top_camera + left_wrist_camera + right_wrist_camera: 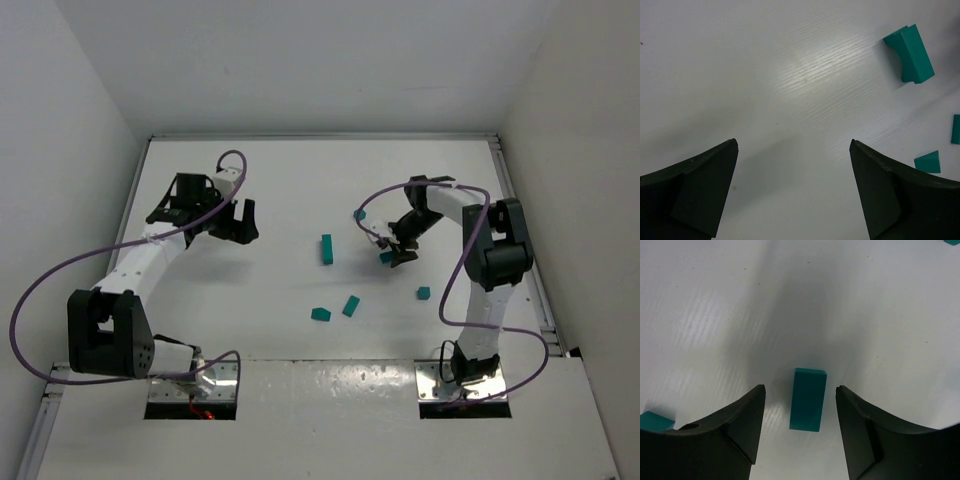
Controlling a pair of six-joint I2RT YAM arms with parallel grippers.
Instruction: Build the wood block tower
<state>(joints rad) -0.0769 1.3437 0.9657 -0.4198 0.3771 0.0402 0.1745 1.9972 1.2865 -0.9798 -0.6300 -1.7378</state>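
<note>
Several small teal wood blocks lie on the white table (280, 190). My right gripper (395, 251) (800, 388) is open and straddles a short teal bar (808, 399) (386, 257) that lies flat, with a gap on each side between the bar and the fingers. A long teal arch block lies at mid-table, left of the right gripper. My left gripper (240, 222) (793, 142) is open over bare table, well left of the arch block, with nothing between its fingers.
Loose blocks lie at the near middle (320, 314) (351, 305), one near the right arm (424, 293), and one behind the right gripper (360, 214). The left wrist view shows a wedge (928, 162) at its right edge. White walls enclose the table.
</note>
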